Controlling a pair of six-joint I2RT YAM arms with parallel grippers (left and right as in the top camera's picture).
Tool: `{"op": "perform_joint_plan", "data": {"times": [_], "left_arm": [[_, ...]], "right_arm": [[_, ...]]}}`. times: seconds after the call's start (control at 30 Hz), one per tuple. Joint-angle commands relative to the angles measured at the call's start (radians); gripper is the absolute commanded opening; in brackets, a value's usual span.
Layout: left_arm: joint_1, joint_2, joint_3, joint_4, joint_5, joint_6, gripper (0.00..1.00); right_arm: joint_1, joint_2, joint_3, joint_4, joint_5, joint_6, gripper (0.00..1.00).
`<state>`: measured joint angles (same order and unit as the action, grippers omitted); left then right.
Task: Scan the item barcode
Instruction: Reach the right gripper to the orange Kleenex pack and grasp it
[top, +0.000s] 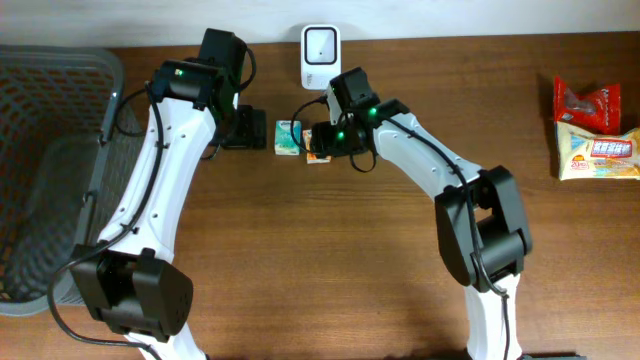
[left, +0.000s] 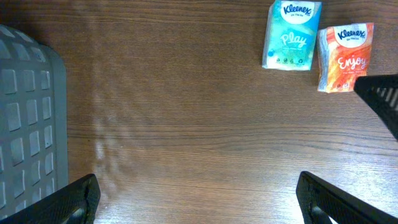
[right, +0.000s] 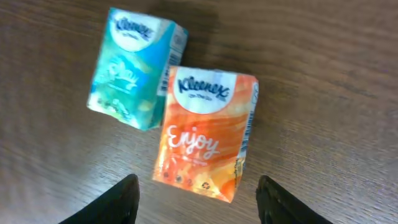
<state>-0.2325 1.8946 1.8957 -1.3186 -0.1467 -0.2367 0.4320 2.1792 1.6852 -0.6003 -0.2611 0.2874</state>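
Brown wood-grain table (top: 330, 250) fills the overhead view. At 9 o'clock a grey mesh basket (top: 60, 60) sits on the table's edge. Both white arms reach toward 12 o'clock. The left gripper (left: 199, 199) hangs over bare wood with its fingers spread wide and nothing between them. The right gripper (right: 199, 202) hovers over the tissue packs, its fingers (right: 121, 199) parted to either side of the orange pack's lower end without pinching it. A white scanner (top: 320, 45) stands at 12 o'clock by the far edge. Two snack packets, one red (top: 586, 103) and one cream (top: 598, 152), lie at 2 o'clock, well apart from the rest. At the scanner's 6 o'clock, between the grippers, the orange tissue pack (right: 205, 134) lies flat, with the teal tissue pack (right: 134, 68) just beside it at its 9 o'clock.
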Motion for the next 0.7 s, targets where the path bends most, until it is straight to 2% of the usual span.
{"op": "perform_joint_plan", "data": {"times": [0.0,0.1,0.23,0.33,0.47,0.67], "left_arm": [[0.006,0.002,0.0,0.001,0.0,-0.013,0.99],[0.006,0.002,0.0,0.001,0.0,-0.013,0.99],[0.006,0.002,0.0,0.001,0.0,-0.013,0.99],[0.006,0.002,0.0,0.001,0.0,-0.013,0.99],[0.006,0.002,0.0,0.001,0.0,-0.013,0.99],[0.006,0.002,0.0,0.001,0.0,-0.013,0.99]], "right_arm": [[0.001,0.051,0.002,0.007,0.014,0.014,0.59],[0.013,0.055,0.002,0.015,0.04,-0.044,0.59],[0.039,0.061,0.002,0.015,0.146,-0.043,0.58],[0.038,0.097,0.002,0.013,0.176,-0.042,0.5],[0.031,0.099,0.002,-0.109,0.458,0.082,0.5],[0.018,-0.019,0.003,-0.219,0.568,0.089,0.51]]}}
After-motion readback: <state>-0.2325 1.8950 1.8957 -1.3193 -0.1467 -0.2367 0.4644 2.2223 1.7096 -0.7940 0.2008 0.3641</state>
